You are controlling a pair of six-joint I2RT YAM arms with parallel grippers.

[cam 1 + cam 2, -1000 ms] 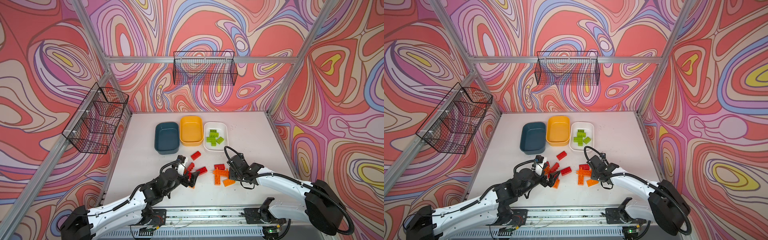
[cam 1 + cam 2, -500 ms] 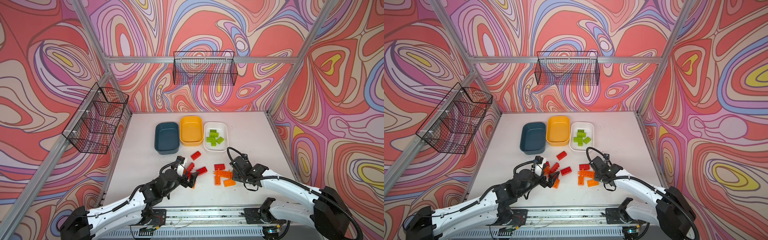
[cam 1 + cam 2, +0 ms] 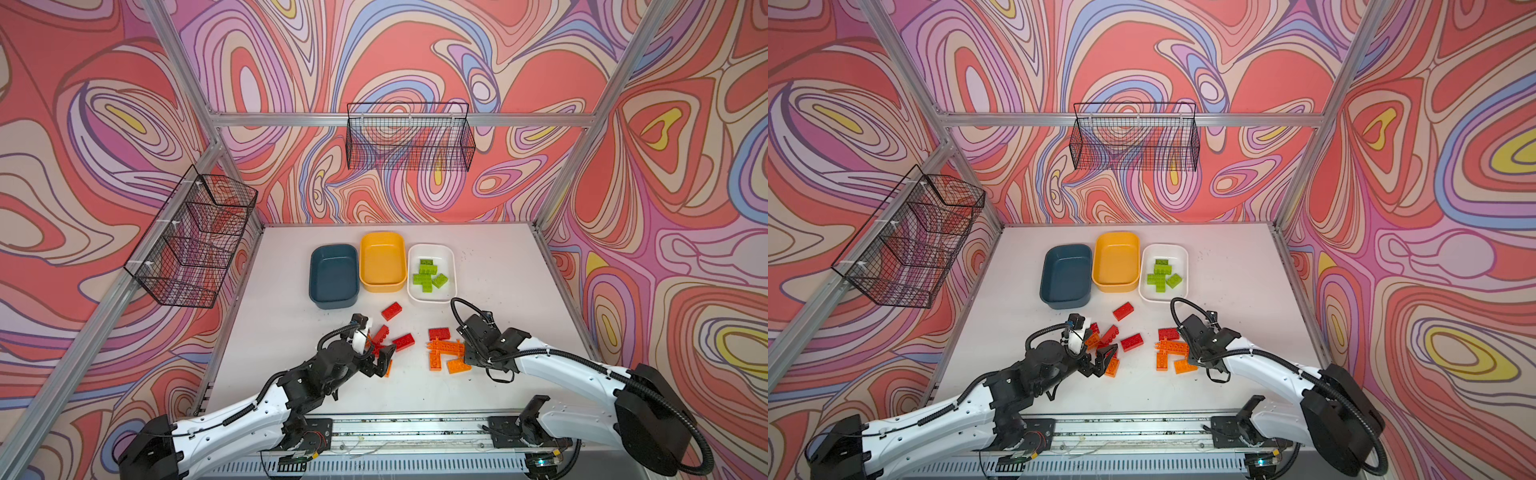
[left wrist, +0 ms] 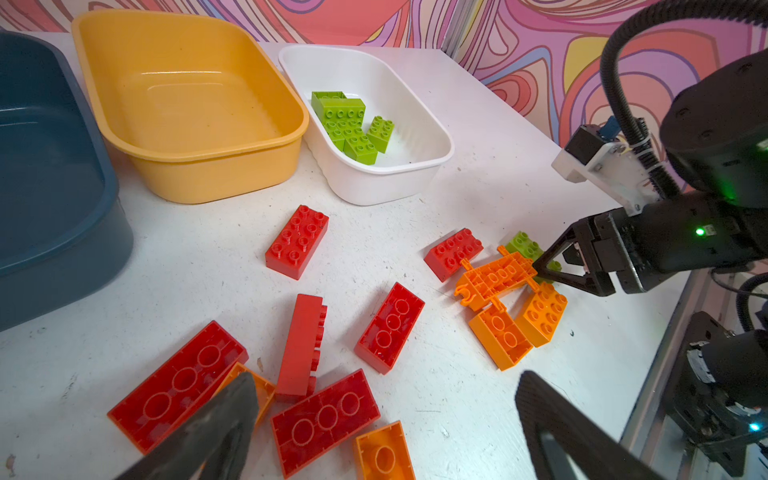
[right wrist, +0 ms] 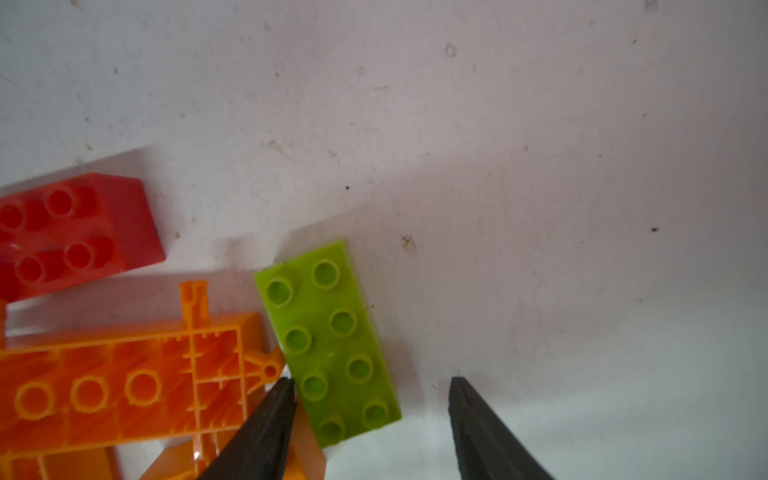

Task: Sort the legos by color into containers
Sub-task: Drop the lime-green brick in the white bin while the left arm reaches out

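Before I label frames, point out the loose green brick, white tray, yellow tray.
loose green brick [image 5: 328, 345], right wrist view, studded top.
white tray [image 4: 374, 187], left wrist view, near wall.
yellow tray [image 3: 382, 262], a top view, floor.

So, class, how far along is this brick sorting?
Done: lime green studded bricks lie in the white plastic tray. In hand: the open right gripper straddles one loose green brick. Remaining: red bricks and orange bricks on the table; teal tray and yellow tray empty.

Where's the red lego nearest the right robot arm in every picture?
In a top view: red lego centre-right, just beyond the orange frame piece.
In a top view: red lego, same spot.
Left wrist: red lego next to that piece.
Right wrist: red lego beside it, near the green lego.
Shared landmark: the orange frame piece.
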